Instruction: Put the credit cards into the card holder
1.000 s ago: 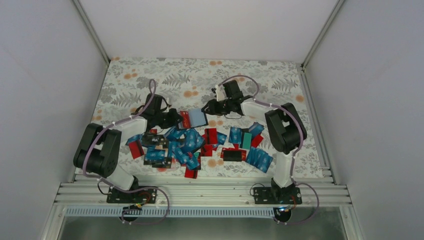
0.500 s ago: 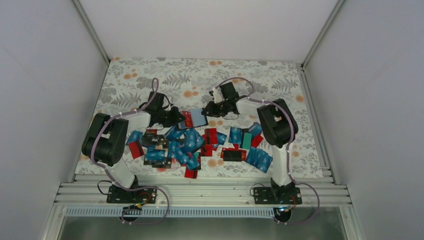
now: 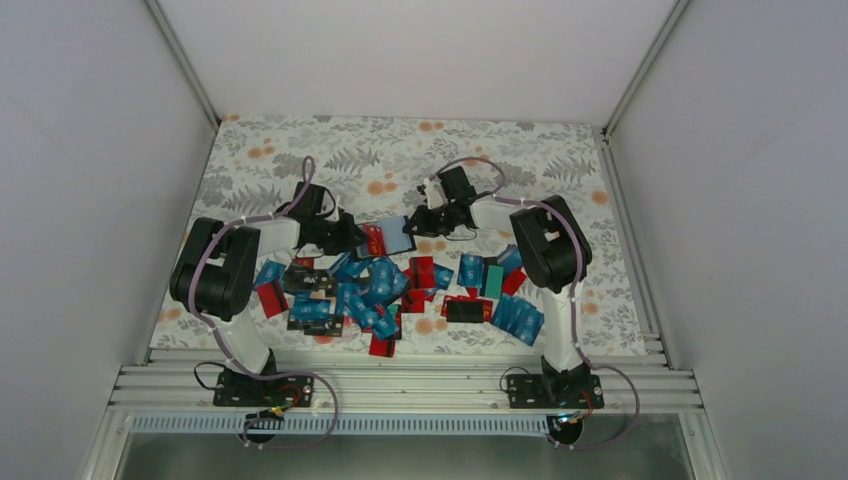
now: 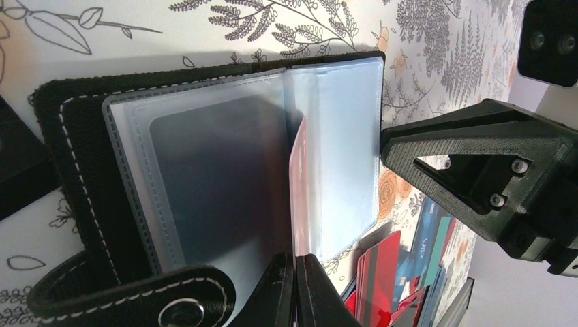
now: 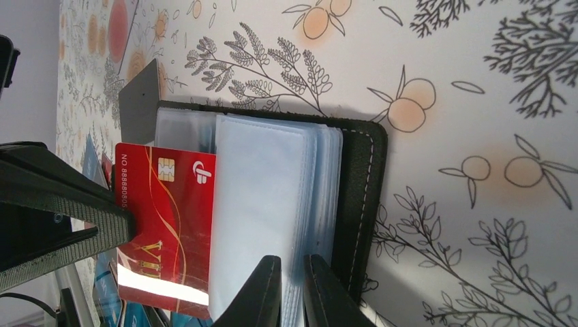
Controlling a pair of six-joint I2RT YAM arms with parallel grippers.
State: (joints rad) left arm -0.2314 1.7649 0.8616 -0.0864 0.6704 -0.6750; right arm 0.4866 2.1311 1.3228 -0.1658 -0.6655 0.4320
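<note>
The card holder [image 3: 395, 236] lies open on the floral mat, black cover [image 5: 359, 204] down and clear sleeves [image 4: 204, 177] fanned upward. A red credit card [image 5: 167, 225] sticks partly out of a sleeve on the holder's left side. My left gripper [image 4: 298, 260] is shut on that card's edge. My right gripper [image 5: 292, 262] is pinched on a stack of the clear sleeves at the holder's right side. In the top view the left gripper [image 3: 352, 238] and right gripper [image 3: 418, 224] flank the holder. Many loose credit cards [image 3: 400, 290], blue, red, black and teal, are scattered nearer the arms.
A floral mat [image 3: 520, 150] covers the table, with white walls on three sides. An aluminium rail [image 3: 400, 385] carrying the arm bases runs along the near edge. Stacked red and blue cards [image 4: 388, 272] lie just beside the holder.
My right gripper has closed down onto the clear sleeves and shifted slightly left. Both arms' elbows have swung inward. The left gripper keeps hold of the red card at the holder.
</note>
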